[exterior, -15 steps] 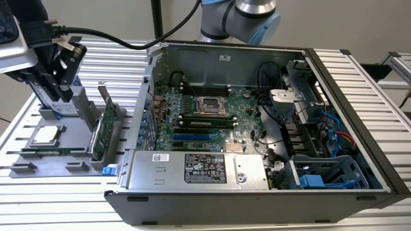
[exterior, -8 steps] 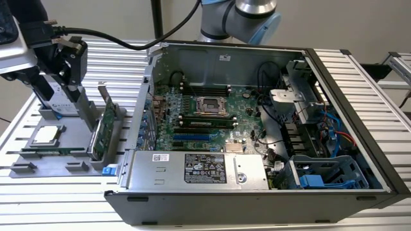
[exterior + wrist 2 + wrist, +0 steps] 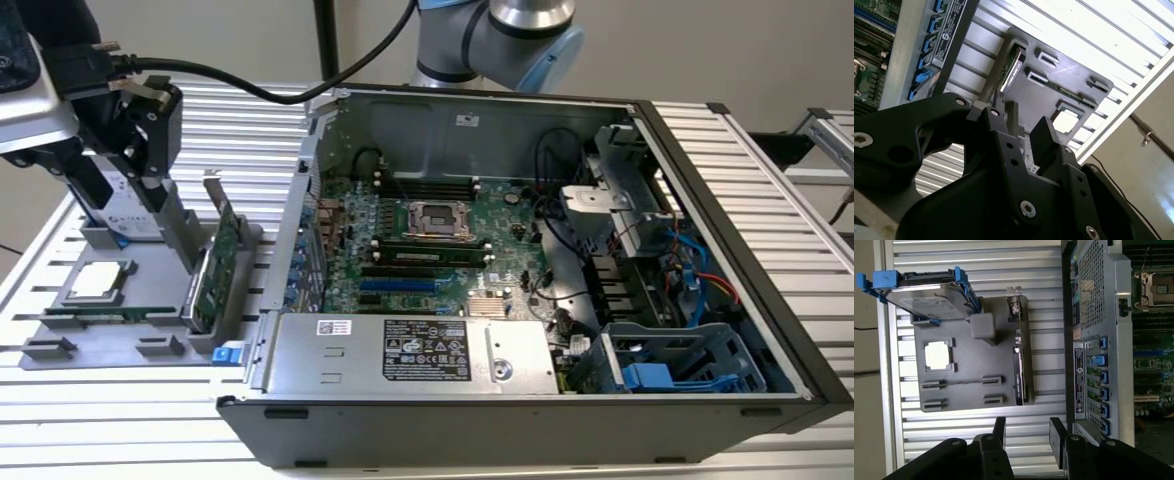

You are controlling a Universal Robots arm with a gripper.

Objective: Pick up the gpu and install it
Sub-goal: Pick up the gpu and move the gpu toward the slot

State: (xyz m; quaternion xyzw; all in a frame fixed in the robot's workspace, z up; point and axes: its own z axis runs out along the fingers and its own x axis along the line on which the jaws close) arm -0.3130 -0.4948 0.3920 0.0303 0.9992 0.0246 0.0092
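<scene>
The gpu [image 3: 214,262] is standing on its edge in a slot of the gray tray [image 3: 94,335], on the side nearest the open computer case [image 3: 747,330]. The tray's holding four things, one of each: the gpu, a blue-framed hard drive [image 3: 118,215], a square processor chip [image 3: 96,283] and a thin memory stick [image 3: 107,312]. It sits by the counter [image 3: 120,412] edge at the exterior view's left. The hard drive and the case's metal power supply box [image 3: 400,355] each wear a white printed sticker. The tool [image 3: 1029,425] hangs over the tray, fingers wide, holding nothing.
</scene>
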